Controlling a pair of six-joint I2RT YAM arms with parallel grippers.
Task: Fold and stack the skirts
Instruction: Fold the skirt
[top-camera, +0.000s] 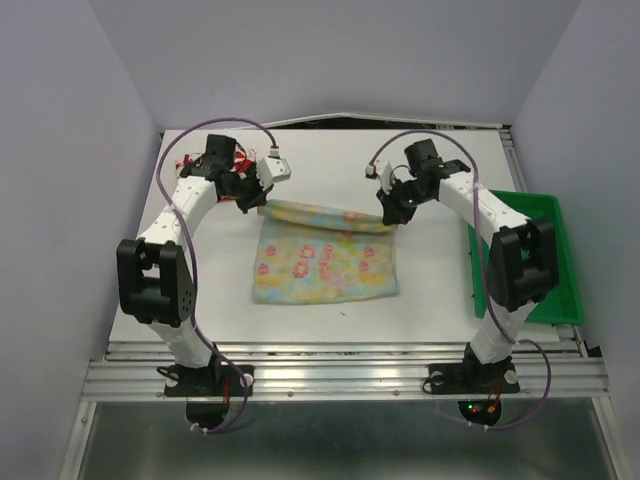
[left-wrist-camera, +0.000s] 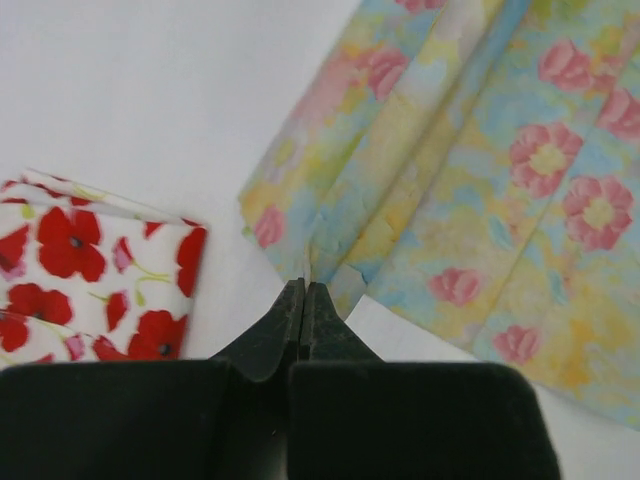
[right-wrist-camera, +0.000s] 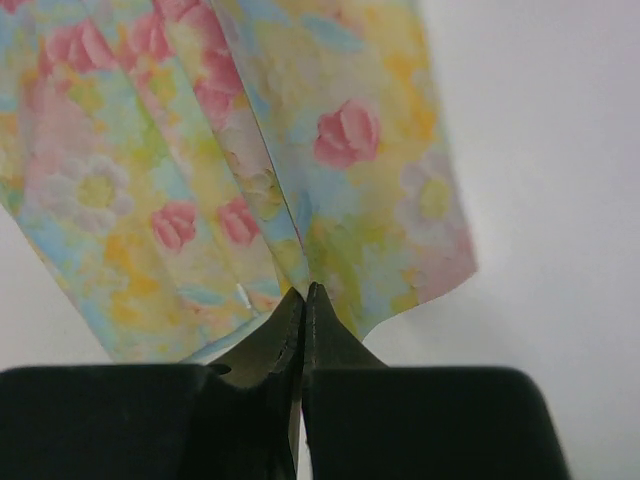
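Our left gripper (left-wrist-camera: 304, 292) is clenched on a far corner of the pale yellow skirt (left-wrist-camera: 480, 180), with pleats fanning out from the pinch. Our right gripper (right-wrist-camera: 305, 295) is clamped the same way on the other far corner. Only the left wrist view gives us the red-flower skirt (left-wrist-camera: 90, 280), apparently folded, lying just beside the pinch with a strip of bare table (top-camera: 330, 160) between. From above, the left arm hides it, bar some red specks. That top view shows the pastel skirt's far edge lifted between the grippers and its near part flat mid-table. There's open surface all round, and the green tray (top-camera: 560, 262) sits well apart on the right. The left wrist view cuts off the skirt's hem.
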